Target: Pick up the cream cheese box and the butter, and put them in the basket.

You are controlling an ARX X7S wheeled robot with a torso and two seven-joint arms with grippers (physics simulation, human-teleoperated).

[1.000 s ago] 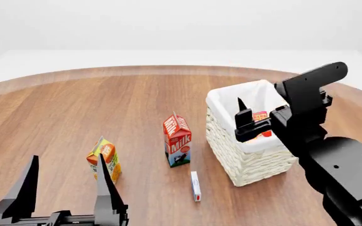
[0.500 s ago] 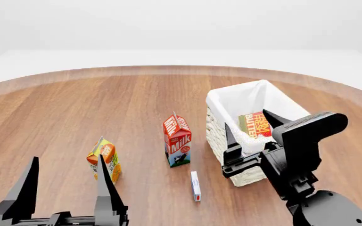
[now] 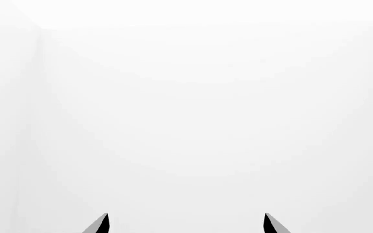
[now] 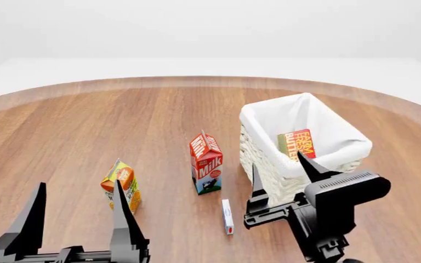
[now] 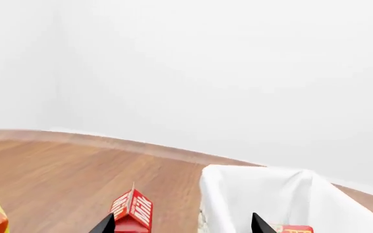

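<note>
Basket [image 4: 265, 118] first: we see it just beyond our right gripper [image 4: 282, 174], whose two fingers stand spread apart with nothing between them, and the butter [image 4: 297, 144] leans inside it against the white cloth liner. Our left gripper [image 4: 75, 213] is low and well off to the left of the right one, fingers likewise wide apart and holding nothing, with the juice carton [image 4: 121, 184] just past its right finger and the milk carton [image 4: 206, 163] between the two grippers. Smallest, the cream cheese box [image 4: 227, 216] lies flat on the wooden table [image 4: 108, 126] just left of our right gripper, apart from the basket.
</note>
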